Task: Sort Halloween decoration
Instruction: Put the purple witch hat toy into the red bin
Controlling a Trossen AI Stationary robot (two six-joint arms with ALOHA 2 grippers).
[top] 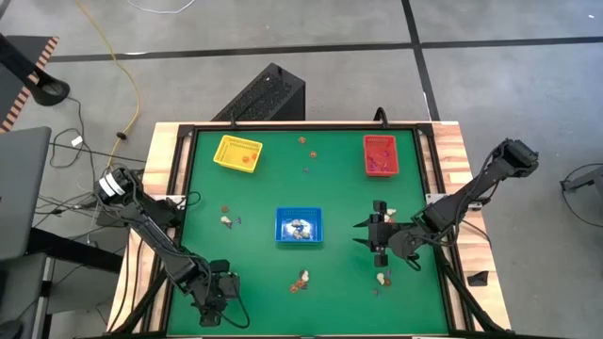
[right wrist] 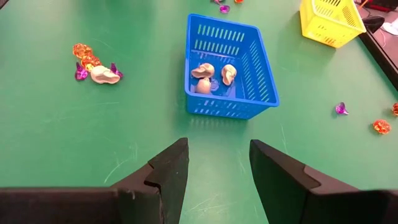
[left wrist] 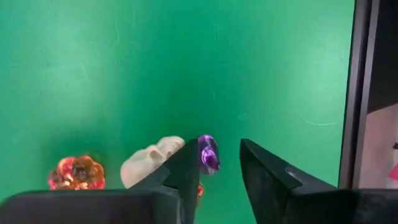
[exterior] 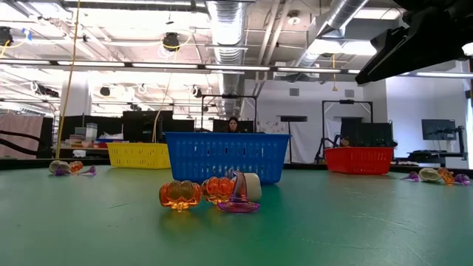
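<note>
Gaping with nothing between its fingers, the right gripper [top: 369, 235] is hovering over the green table [top: 339, 188], just right of the blue tray [top: 299, 226], its two dark fingers [right wrist: 168, 171] spread well apart and pointing toward that tray. Its arm is reaching in from the table's right edge, bent at the elbow above the wooden rim.

The left gripper [top: 215, 299] is sitting low at the near left corner of the table, its arm stretching diagonally from the left side. In the left wrist view its fingers [left wrist: 186, 171] are standing a moderate way open, holding nothing; a purple trinket [left wrist: 209, 154] is lying just beyond the fingertips, beside a whitish skull [left wrist: 152, 163] and an orange pumpkin [left wrist: 76, 172].

Decorations are lying scattered: whitish pieces [right wrist: 211, 73] are resting inside the blue tray; a small cluster [top: 302, 279] is lying near the table's front edge, below the blue tray, showing in the low view as two orange pumpkins [exterior: 179, 193] touching a purple hat; another cluster [top: 227, 218] is sitting left of the blue tray; one more [top: 382, 278] is lying just in front of the right gripper. The yellow tray [top: 237, 153] and red tray [top: 381, 155] are standing at the far side, each with something small inside.
</note>
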